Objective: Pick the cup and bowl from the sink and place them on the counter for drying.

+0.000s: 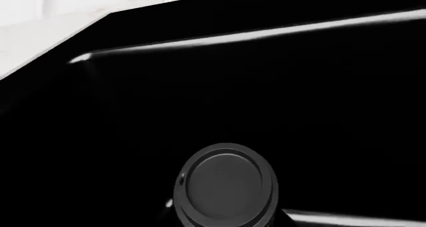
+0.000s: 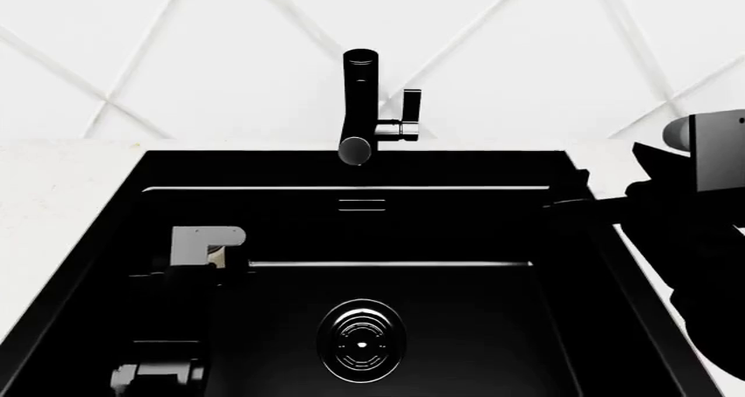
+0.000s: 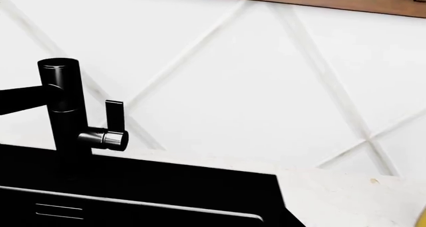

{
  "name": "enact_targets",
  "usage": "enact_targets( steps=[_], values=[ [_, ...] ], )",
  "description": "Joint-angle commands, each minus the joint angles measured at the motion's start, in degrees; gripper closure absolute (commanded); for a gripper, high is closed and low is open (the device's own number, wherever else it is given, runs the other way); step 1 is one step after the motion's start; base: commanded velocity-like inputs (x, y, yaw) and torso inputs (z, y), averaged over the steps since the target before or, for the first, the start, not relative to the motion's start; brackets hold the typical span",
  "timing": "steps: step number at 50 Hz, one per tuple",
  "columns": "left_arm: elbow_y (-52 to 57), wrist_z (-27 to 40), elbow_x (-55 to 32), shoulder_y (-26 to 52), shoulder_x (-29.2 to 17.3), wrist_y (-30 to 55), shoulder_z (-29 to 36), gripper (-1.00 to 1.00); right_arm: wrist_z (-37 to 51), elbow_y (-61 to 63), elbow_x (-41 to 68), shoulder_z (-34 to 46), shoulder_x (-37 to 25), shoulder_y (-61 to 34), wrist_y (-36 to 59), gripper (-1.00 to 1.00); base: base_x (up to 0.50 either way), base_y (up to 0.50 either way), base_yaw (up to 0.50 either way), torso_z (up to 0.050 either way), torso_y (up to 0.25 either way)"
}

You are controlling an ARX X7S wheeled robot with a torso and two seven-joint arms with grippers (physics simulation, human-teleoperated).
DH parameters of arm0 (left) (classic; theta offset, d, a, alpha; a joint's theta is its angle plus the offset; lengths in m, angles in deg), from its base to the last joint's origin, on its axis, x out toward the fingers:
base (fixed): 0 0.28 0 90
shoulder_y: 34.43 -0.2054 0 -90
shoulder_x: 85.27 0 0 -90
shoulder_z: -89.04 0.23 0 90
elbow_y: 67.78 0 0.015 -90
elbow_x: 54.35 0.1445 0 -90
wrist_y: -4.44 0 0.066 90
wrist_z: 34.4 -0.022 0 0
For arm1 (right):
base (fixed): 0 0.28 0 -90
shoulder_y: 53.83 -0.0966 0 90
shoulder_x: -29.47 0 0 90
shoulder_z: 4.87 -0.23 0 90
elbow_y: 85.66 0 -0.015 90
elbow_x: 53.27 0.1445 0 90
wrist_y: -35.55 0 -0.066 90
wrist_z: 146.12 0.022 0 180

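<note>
The black sink (image 2: 466, 231) fills the head view, with its ribbed drain (image 2: 361, 340) and black faucet (image 2: 361, 109). The bowl is not in view. My left arm reaches down into the sink's left side, and the left gripper (image 2: 157, 375) is a dark shape with a grey curved piece at its end. In the left wrist view a dark grey round rimmed thing (image 1: 226, 184), perhaps the cup's rim seen end-on, sits where the jaws are; the fingers do not show. My right gripper (image 2: 570, 205) is a black silhouette over the sink's right edge, its jaws unreadable.
White speckled counter (image 2: 58, 205) surrounds the sink and also shows in the left wrist view (image 1: 40, 37) and the right wrist view (image 3: 346, 197). A tiled wall stands behind. The faucet (image 3: 63, 112) has a side lever. A yellow sliver (image 3: 421, 219) shows at the frame's edge.
</note>
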Motion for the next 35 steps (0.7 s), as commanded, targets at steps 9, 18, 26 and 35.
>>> enact_targets(
  steps=[9,18,26,35],
  values=[
    [49.0,-2.4,-1.8,-15.0,-0.2,34.3,1.4,1.0,0.0,0.2,0.4,-0.6,-0.5,1.0,-1.2,-1.0,0.0,0.0,0.0,0.0,0.0],
    [60.3,-3.4,-1.8,-17.0,-1.6,43.3,2.5,1.0,-0.3,-0.2,0.4,-0.8,-0.7,2.2,-2.4,-1.0,0.0,0.0,0.0,0.0,0.0],
    [71.1,-5.1,-3.4,-17.8,-3.5,51.6,1.3,1.0,-0.4,-0.5,0.6,-0.9,-0.7,2.4,-2.6,-1.0,0.0,0.0,0.0,0.0,0.0],
    [79.5,-7.2,-5.1,-16.8,-5.2,58.6,0.8,1.0,-0.2,-0.3,0.7,-0.8,-0.3,2.1,-2.1,-1.0,0.0,0.0,0.0,0.0,0.0]
  ],
)
